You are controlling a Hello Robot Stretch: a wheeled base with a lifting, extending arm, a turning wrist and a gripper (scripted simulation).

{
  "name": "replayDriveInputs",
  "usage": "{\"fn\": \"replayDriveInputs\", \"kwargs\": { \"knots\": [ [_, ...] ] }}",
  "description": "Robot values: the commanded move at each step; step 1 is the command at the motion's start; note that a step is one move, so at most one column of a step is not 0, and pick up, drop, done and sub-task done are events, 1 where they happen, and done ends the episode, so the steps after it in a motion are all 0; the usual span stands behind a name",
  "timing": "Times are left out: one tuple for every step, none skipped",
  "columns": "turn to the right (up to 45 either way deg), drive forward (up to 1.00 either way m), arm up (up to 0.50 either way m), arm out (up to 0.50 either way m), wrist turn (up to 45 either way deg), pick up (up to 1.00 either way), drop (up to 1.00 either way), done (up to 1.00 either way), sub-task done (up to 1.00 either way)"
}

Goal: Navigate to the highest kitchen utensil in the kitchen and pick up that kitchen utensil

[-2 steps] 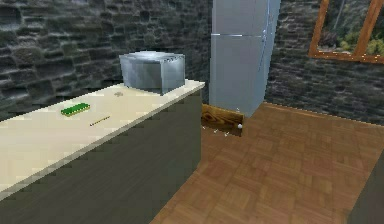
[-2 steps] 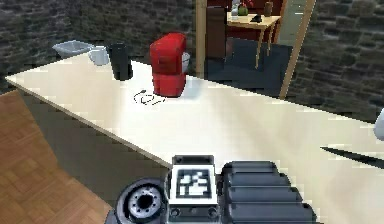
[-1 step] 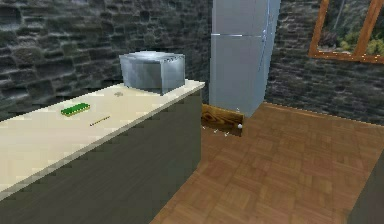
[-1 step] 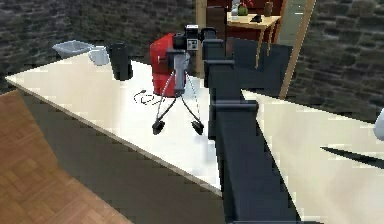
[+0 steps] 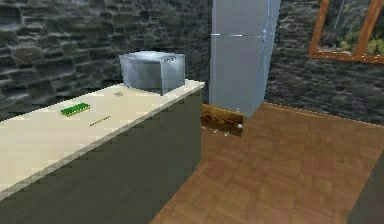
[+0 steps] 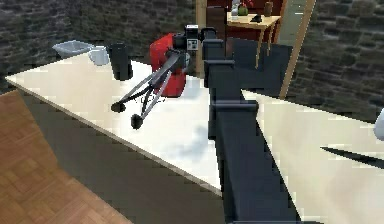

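- You see the fingers point(image 6: 120, 103) above the worktop point(image 6: 70, 95), near a red box point(image 6: 160, 48).
- 1 dark cup point(image 6: 120, 60) stands nearby.
- The fingers are open and hold nothing.

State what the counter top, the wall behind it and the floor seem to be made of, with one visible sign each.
Counter top: pale cream and smooth, perhaps laminate or polished stone; even colour, no grain.
Wall: rough dark grey stone; irregular blocks with paler joints.
Floor: brown wood, probably parquet; short boards laid in a pattern.
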Motion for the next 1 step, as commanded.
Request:
{"fn": "replayDriveInputs", "kwargs": {
  "knots": [
    [0.0,0.0,0.0,0.0,45.0,0.0,0.0,0.0,0.0]
  ]
}}
